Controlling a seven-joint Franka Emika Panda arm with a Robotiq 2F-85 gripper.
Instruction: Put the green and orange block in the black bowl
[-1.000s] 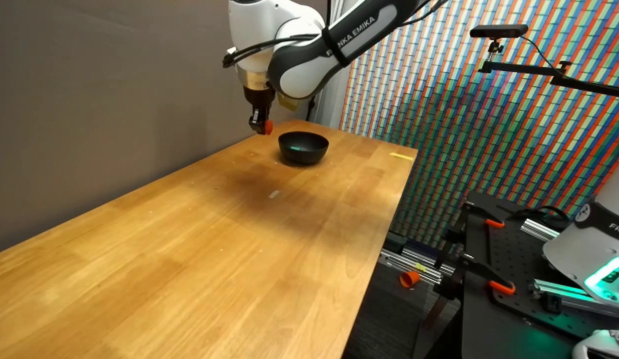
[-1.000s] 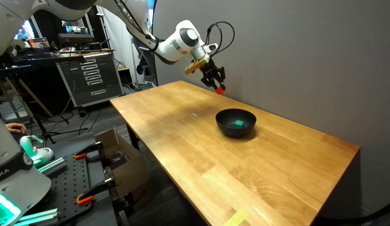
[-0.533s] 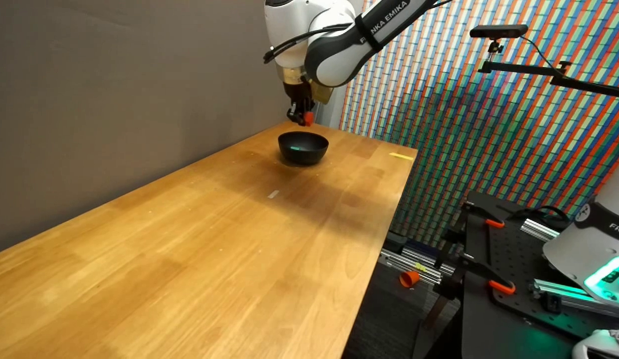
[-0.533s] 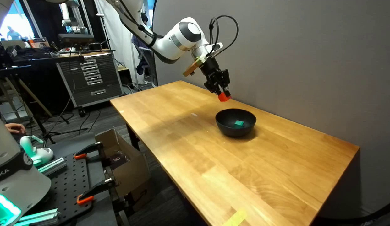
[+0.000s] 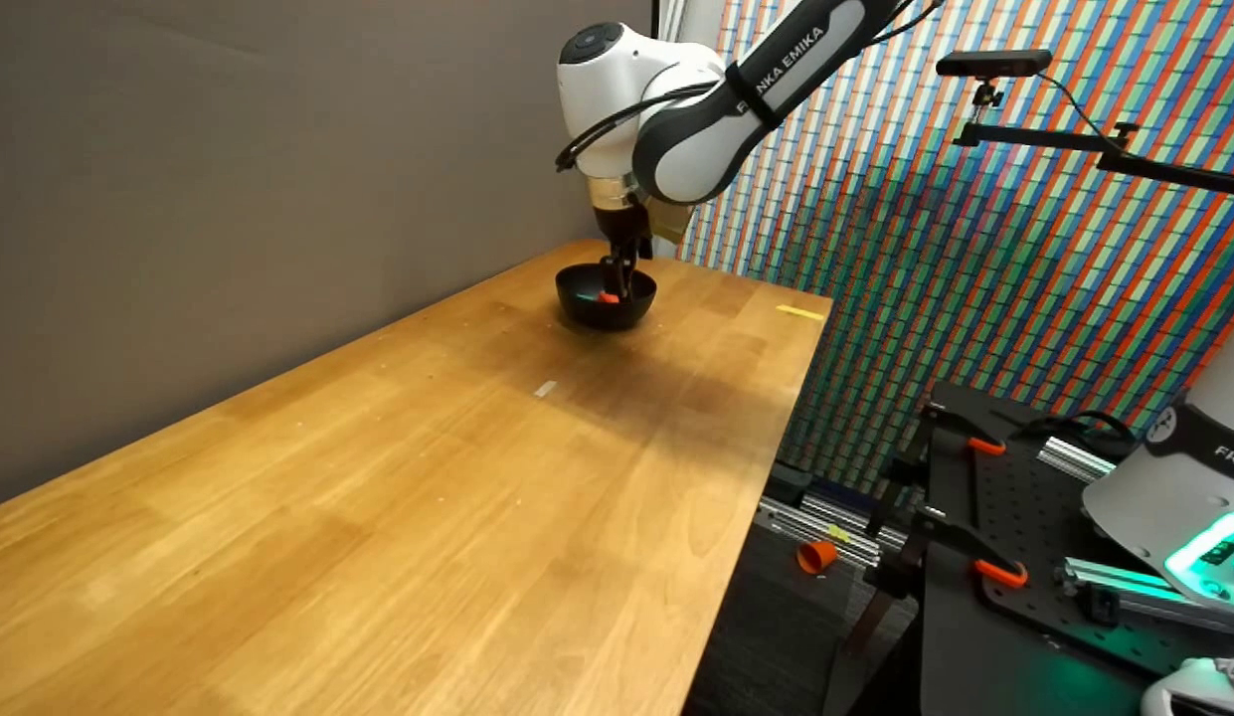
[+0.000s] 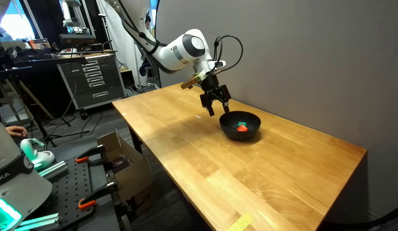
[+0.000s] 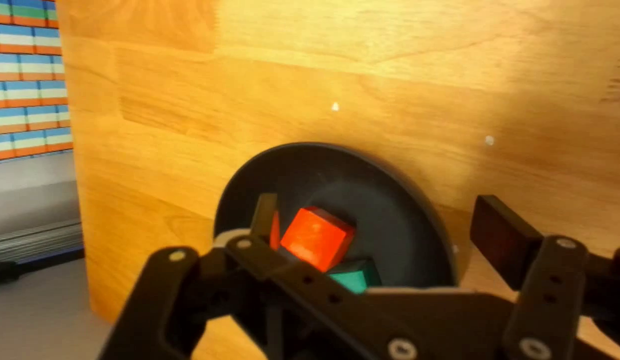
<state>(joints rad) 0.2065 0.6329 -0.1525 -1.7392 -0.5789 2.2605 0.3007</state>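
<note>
The black bowl [image 6: 233,134] stands upright on the wooden table in both exterior views. Inside it lie the orange block [image 7: 314,239] and the green block [image 7: 353,281], close beside each other; part of the green one is covered by the gripper's linkage in the wrist view. My gripper [image 6: 219,111] hangs at the bowl's rim, its jaws spread wide with no block between them. One finger pad [image 7: 504,240] shows outside the bowl in the wrist view, while the opposite finger appears over the bowl, left of the orange block.
A grey wall [image 6: 298,70] runs along the table's long edge. Yellow tape [image 5: 800,311] marks the table [image 5: 378,497] near its far end. A black bench [image 6: 69,192] with clamps faces the opposite side. An orange cup [image 5: 815,556] lies on the floor.
The orange block, earlier in the shut gripper above and beside the bowl, is now in the bowl with the green one. The gripper has come down to the bowl and opened.
</note>
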